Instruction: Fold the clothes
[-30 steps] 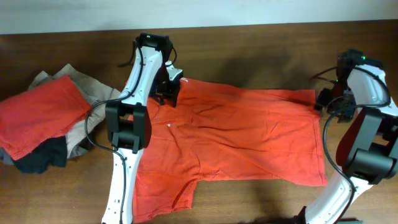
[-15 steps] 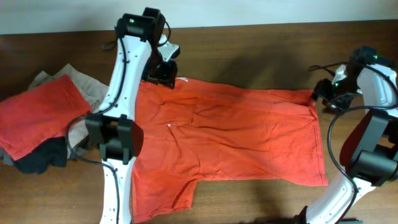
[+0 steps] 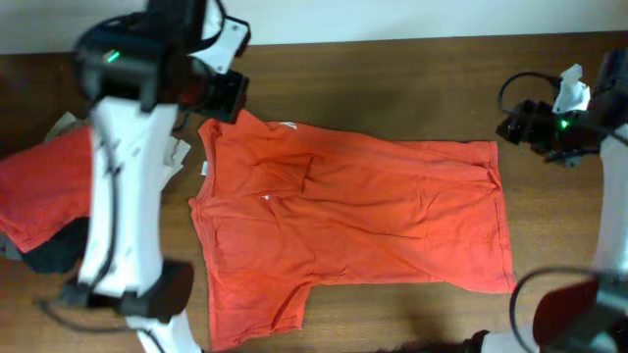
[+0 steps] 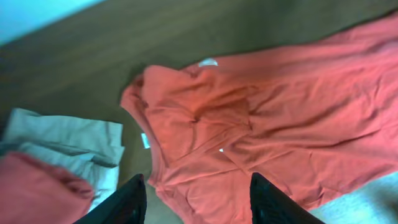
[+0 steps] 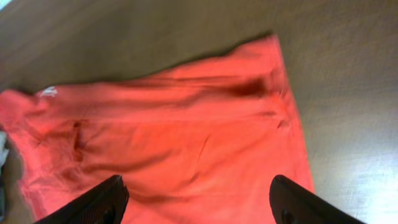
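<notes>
**Shirt released, both arms up and clear: far side folded over**

Orange shirt (image 3: 373,216) lay spread across the middle of the table (image 3: 392,69), collar end to the left, hem to the right. White tag (image 3: 289,126) showed at the far edge.

- Change: a second ago the left gripper (image 3: 218,95) sat on the far collar-side corner and the right gripper (image 3: 520,126) at the far hem corner. Both had since lifted and pulled outward, off the cloth.
- Wrist views: fingers spread wide on both, nothing between them.
- Far sleeve area looked bunched with some wrinkles. Near sleeve lay out flat.
- Pile of other clothes (image 3: 44,191) sat at the left edge, just beside the shirt.

My read: the layout step was finished and the first fold was already made. The far corner might need smoothing first.
</notes>
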You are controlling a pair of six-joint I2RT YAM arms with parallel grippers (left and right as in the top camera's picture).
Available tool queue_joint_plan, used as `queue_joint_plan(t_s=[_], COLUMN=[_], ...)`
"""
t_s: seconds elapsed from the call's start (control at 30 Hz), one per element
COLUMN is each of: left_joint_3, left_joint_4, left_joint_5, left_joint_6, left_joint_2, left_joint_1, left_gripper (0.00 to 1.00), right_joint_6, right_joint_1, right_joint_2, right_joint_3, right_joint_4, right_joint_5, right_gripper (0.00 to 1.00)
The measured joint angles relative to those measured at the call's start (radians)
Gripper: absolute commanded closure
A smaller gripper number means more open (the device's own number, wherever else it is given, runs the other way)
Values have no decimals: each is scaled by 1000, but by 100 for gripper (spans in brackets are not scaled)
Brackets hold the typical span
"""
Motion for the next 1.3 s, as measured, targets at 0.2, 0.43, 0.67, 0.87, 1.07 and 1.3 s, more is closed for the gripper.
queue_joint_plan(t_s=[0.2,0.43,0.67,0.87,1.07,1.3], left_joint_3=[-237,-673,-1091,-1334,-1384,-1383], left_joint_4=[0,18,408,858,1138,1287], left_joint_5=[-80,-138,-109,-31,32,109], left_joint_6=[-53,-120,-156,-140,-133,-134], left_joint_2=[-124,-194,-414,-390,-253,-101], left_joint_1=[0,0,1,1,1,1], left_gripper=[47,43,33,40,40,41], right_joint_6=[28,27,44,63,105,142], right_joint_1=[43,50,50,60,132,170], right_joint_2=[-28,-39,-137,-132,-8,212], right_joint_3=[2,2,-16,-166,-352,-375], right_joint_4=[-145,-250,-226,25,310,536], right_joint_5=[11,25,59,35,19,14], right_gripper=[22,17,59,87,95,96])
